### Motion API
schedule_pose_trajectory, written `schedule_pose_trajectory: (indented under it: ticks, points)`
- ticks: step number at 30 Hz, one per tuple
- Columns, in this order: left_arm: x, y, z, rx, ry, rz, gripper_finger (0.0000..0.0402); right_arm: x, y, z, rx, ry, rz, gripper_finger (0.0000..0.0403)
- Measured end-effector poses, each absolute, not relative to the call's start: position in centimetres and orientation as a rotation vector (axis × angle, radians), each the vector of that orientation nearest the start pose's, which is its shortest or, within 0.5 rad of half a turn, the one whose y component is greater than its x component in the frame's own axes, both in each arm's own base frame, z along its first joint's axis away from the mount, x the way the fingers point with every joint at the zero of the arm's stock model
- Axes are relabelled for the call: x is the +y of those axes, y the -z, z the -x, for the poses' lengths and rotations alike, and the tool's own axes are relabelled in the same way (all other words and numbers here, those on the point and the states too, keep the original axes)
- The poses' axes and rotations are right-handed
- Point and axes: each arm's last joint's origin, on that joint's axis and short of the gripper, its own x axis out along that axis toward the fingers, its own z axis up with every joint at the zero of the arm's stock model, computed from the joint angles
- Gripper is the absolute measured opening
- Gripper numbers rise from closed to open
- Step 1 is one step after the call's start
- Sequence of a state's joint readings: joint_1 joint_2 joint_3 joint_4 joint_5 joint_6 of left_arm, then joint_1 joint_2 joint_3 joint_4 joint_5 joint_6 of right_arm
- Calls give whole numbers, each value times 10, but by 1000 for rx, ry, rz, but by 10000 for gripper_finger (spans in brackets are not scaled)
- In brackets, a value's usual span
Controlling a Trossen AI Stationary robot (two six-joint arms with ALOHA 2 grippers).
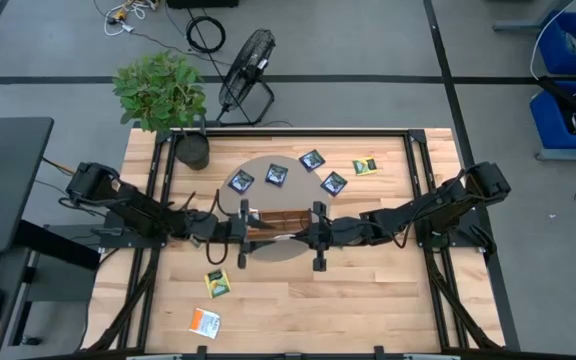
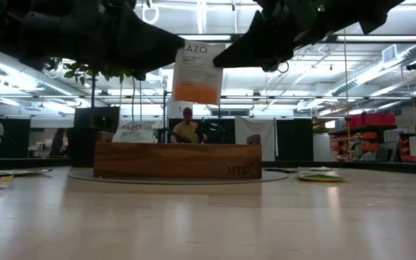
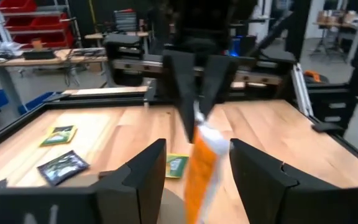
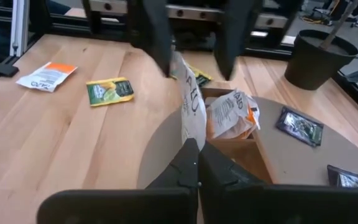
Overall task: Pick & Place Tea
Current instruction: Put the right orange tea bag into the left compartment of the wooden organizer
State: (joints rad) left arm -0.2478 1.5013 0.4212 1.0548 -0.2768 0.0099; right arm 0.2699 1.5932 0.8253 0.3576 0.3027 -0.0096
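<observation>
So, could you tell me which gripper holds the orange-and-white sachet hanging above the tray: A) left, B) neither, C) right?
C: the right gripper is shut on the sachet, while the left gripper is open around it.

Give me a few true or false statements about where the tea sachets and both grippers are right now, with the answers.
1. The right gripper is shut on an orange-and-white tea sachet. True.
2. The left gripper is clamped shut. False: its fingers are open, either side of that sachet.
3. Another orange-and-white sachet already sits in the long brown wooden tray. True.
4. All dark navy sachets are inside the tray. False: four lie on or beside the round grey mat.
5. No sachets lie on the bare wooden table. False: a yellow-green sachet lies there.
</observation>
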Motion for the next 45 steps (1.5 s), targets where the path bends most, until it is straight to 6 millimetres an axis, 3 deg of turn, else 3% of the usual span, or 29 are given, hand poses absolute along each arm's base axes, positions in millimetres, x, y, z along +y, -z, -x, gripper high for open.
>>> schedule_pose_trajectory:
  ticks: [5, 12, 30, 36, 41, 45]
  points:
    - [-49, -174, -261, 49, -64, -12, 139, 80, -202, -322, 395, 24, 123, 0]
    - [-47, -170, -261, 88, -62, 17, 12, 79, -203, -322, 389, 27, 129, 1]
    - [-49, -169, -261, 94, -12, 73, 1, 81, -203, -321, 394, 13, 169, 83]
    - [-63, -167, -256, 108, -29, 70, 1, 86, -211, -315, 384, 2, 190, 119]
    - [-73, -171, -227, -123, 22, 108, 1, 84, -220, -306, 376, 21, 201, 134]
    - [-65, -159, -199, -165, -18, 113, 1, 80, -222, -293, 361, 21, 188, 135]
